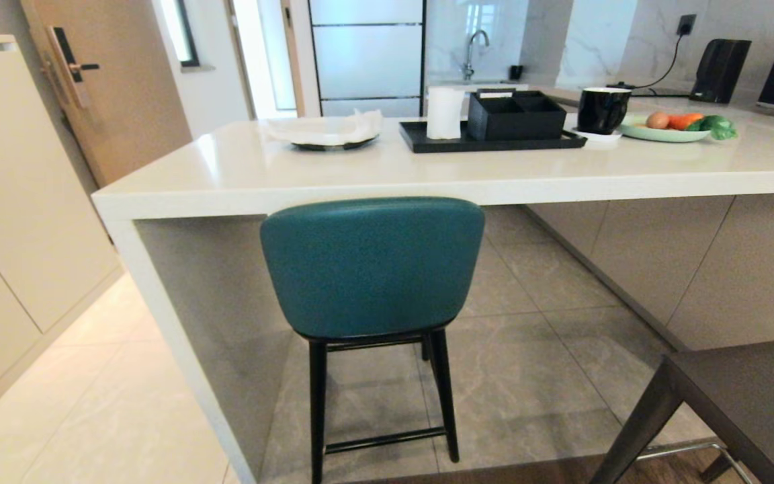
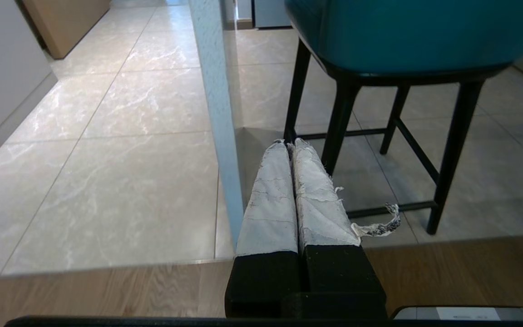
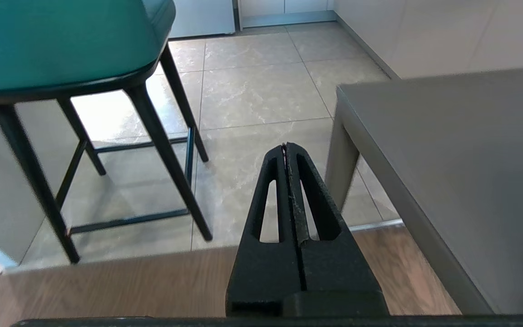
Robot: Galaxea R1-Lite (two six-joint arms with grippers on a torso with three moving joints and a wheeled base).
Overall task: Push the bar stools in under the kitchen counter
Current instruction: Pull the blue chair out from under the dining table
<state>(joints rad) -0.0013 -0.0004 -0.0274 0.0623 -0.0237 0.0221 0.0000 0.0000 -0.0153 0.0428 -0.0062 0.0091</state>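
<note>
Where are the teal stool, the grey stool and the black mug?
teal stool (image 1: 372, 265), head view, middle of its backrest.
grey stool (image 1: 756, 396), head view, its back panel.
black mug (image 1: 602, 109), head view, its side wall.

Pale marbled floor tiles (image 1: 125, 403) meet a wood-plank strip (image 2: 84, 290) at the near edge. A tan door (image 1: 115, 87) stands far left beside cream cabinets (image 1: 17, 222). Marble wall (image 1: 595, 40) and tap (image 1: 473, 50) lie far right.

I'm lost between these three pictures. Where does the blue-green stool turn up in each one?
Head view: teal stool centre, its back against the white counter edge.
Left wrist view: top right, seat and black legs beyond the shut left claw.
Right wrist view: top left, beside the grey stool.
Shared landmark: the stool's black legs.
</note>
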